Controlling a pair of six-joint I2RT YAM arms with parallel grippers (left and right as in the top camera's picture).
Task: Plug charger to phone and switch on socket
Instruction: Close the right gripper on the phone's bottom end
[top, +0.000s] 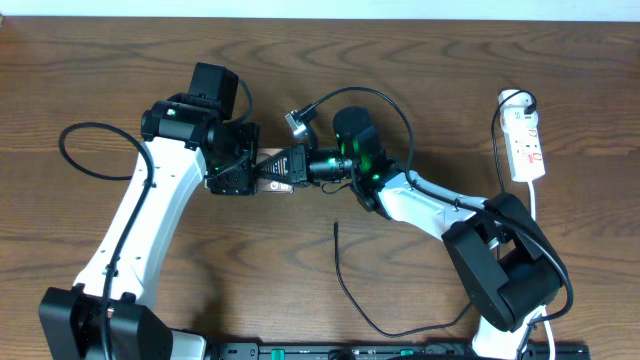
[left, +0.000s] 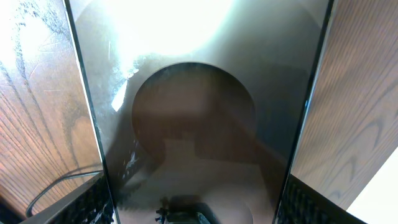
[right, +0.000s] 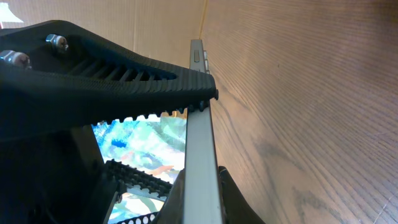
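The phone (top: 272, 158) is held off the table between both grippers at centre. In the left wrist view its glossy dark face (left: 199, 124), with a brownish oval, fills the frame. My left gripper (top: 240, 170) (left: 199, 202) is shut across the phone's width, and its ribbed fingers (left: 93, 200) press the long edges. My right gripper (top: 287, 168) (right: 198, 186) is shut on the phone's silver edge (right: 199, 124), one jaw on each face. The charger (top: 345, 280) lies loose on the table, its plug tip (top: 336, 226) pointing up and free of both grippers. The white socket (top: 525, 145) lies far right.
A thick black arm cable (top: 75, 150) loops on the table at the left. The socket's white cord (top: 537, 200) runs down past the right arm's base (top: 505, 265). A black rail (top: 380, 350) lines the front edge.
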